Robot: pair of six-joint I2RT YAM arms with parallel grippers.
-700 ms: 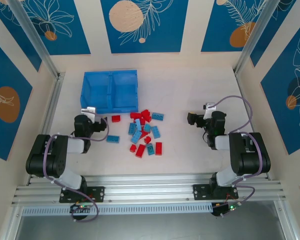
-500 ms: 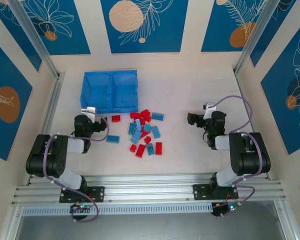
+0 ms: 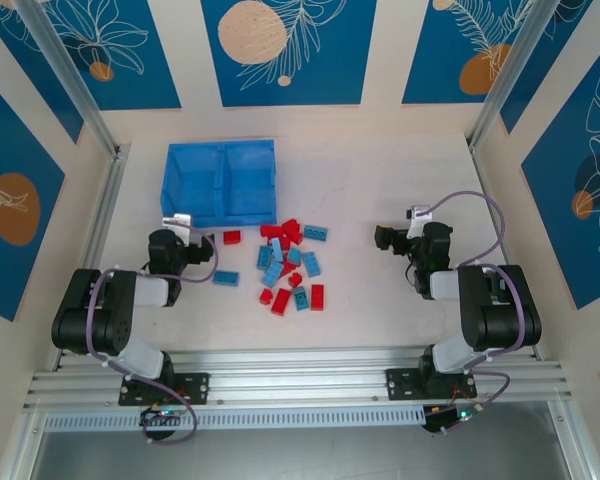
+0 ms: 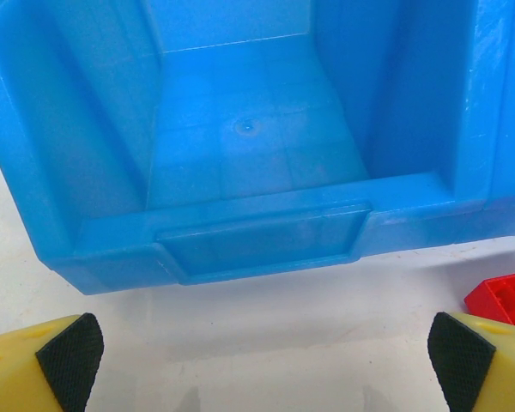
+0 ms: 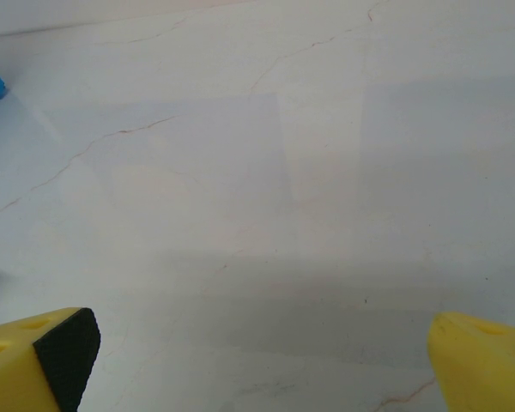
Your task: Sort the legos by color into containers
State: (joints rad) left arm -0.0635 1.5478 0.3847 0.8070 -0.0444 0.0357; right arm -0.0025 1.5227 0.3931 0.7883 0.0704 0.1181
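The left hand (image 4: 257, 369) and right hand (image 5: 257, 369) are hovering low over the bench (image 3: 380, 180), both spread wide, gripping nothing. Between them, red and light blue legos (image 3: 273, 272) are lying scattered on the bench. Beyond, the two-compartment blue tray (image 3: 220, 146) is sitting facing the left hand.

The tray (image 3: 248, 190) is being kept on the table (image 3: 380, 170). The legos (image 3: 288, 262) are being left scattered just before the tray's near right corner. The left gripper (image 4: 264, 356) is being held just before the tray's near wall, and the right gripper (image 5: 266, 352) well to the tray's right, beyond the legos.
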